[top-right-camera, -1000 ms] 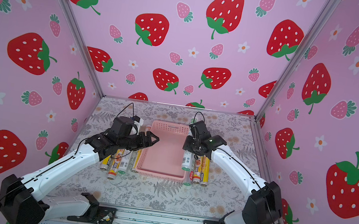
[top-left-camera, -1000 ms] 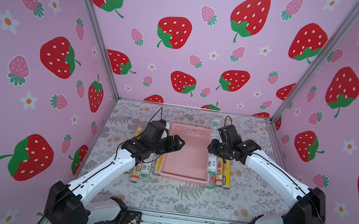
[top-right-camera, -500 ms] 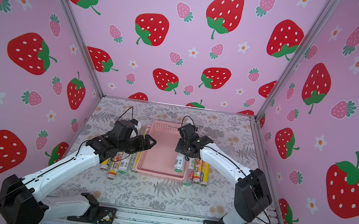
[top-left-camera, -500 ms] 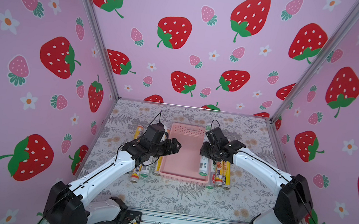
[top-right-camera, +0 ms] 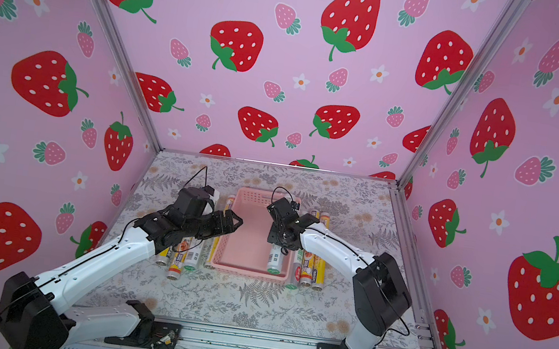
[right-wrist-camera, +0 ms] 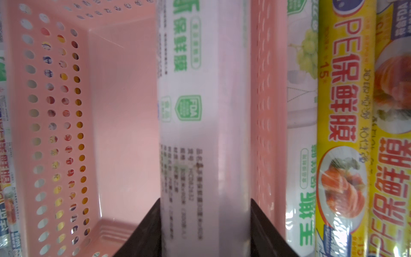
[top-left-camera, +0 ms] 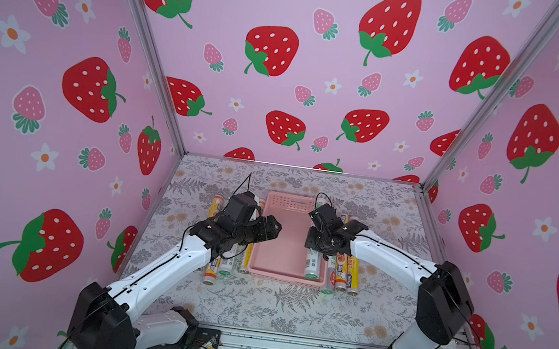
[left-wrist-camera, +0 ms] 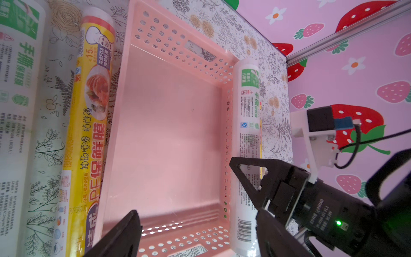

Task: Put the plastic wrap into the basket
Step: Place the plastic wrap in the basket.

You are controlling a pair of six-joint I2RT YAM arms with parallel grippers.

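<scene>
- The right fingers (right-wrist-camera: pixel 146 229) are clamping a white roll (right-wrist-camera: pixel 200 111) from both sides.
- That roll is lying lengthwise inside the basket (right-wrist-camera: pixel 55 111), parallel to its right wall and just beside it. I cannot tell whether it is touching the floor.
- In both top views the roll's near end (top-left-camera: pixel 312 267) (top-right-camera: pixel 275 262) is sitting close to the basket's near right corner.
- Left of the roll, the basket floor is showing bare pink across to the left wall.
- The left fingers (left-wrist-camera: pixel 124 235) are standing wide apart and holding nothing. In a top view they are hovering above the basket's left rim (top-left-camera: pixel 272 227), well apart from the right fingers.
- A yellow roll (left-wrist-camera: pixel 89 111) is lying on the bench (top-left-camera: pixel 288 310) just outside the left wall, parallel to it.
- The left rolls (top-left-camera: pixel 216 266) are lying beyond it, partly hidden under the left arm.
- The right rolls (top-left-camera: pixel 343 275) are lying side by side outside the right wall, the closest one just beside it.
- The bench is lying open from the basket's near rim to its own front edge.
</scene>
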